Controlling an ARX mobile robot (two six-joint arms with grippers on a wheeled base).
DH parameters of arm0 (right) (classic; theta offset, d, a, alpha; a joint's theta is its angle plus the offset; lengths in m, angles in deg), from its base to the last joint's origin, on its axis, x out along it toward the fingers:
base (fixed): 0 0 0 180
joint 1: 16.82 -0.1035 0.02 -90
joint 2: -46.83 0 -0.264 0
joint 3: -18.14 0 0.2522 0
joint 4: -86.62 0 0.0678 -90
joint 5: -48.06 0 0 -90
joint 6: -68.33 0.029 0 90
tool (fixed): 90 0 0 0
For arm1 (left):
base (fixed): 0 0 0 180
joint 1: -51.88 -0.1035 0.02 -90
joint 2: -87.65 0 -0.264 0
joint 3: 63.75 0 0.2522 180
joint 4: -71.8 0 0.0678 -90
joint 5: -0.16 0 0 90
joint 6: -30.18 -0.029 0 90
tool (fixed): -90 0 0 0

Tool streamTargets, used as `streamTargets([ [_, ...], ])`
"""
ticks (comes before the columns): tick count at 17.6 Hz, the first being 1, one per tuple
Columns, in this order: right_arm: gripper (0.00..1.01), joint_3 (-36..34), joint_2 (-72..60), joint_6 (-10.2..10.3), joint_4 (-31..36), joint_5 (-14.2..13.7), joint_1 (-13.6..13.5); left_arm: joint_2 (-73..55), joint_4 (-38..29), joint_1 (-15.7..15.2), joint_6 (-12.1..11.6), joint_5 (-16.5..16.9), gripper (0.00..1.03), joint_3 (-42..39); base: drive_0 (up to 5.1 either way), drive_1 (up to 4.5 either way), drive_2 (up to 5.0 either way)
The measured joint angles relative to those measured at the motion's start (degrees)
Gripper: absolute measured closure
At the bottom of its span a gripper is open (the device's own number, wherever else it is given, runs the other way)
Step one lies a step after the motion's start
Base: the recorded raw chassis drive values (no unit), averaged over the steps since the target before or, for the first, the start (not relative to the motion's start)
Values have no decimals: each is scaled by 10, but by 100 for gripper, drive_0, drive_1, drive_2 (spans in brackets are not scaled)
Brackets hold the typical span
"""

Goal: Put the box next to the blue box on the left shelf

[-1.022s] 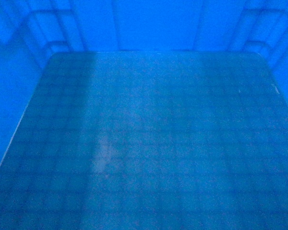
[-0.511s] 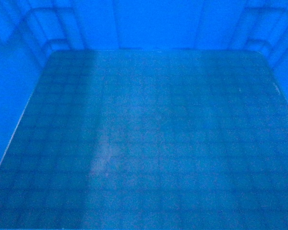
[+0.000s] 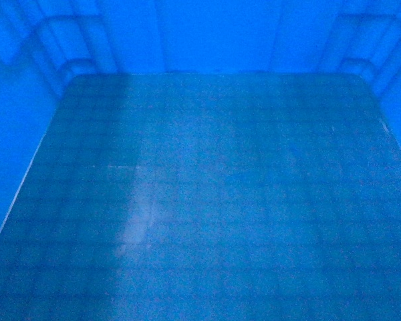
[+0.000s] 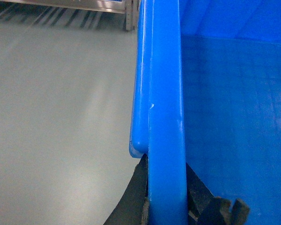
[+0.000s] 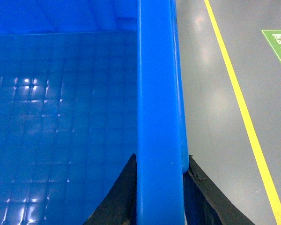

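1. A smooth grey floor (image 4: 61, 108) is seen beneath the left wrist camera, with the foot of a metal shelf frame (image 4: 129, 14) at the top edge. In the right wrist view, grey floor is crossed by a yellow line (image 5: 241, 108), and a green floor sign (image 5: 278, 47) lies near the right edge.
2. The head view is filled by the inside of the blue crate (image 3: 207, 194): its glossy, grid-embossed floor, stepped corners and far wall.
3. The crate is held up between the two arms, above the floor.
4. The left gripper (image 4: 166, 206) is clamped over the crate's thick left rim, one black finger outside the wall and one inside.
5. The right gripper (image 5: 159, 206) is closed on the right rim in the same way, its fingers straddling the wall.
6. Compared with the earlier head frames, the crate's framing is nearly unchanged; only the pale reflection on its floor has shifted slightly.
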Motion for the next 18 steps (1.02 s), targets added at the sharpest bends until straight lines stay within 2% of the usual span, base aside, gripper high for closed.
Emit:
streamTargets([
  [18, 80, 0, -1, -1, -2, 0, 0, -1, 1, 0, 0, 1, 94, 0, 4, 434, -427],
])
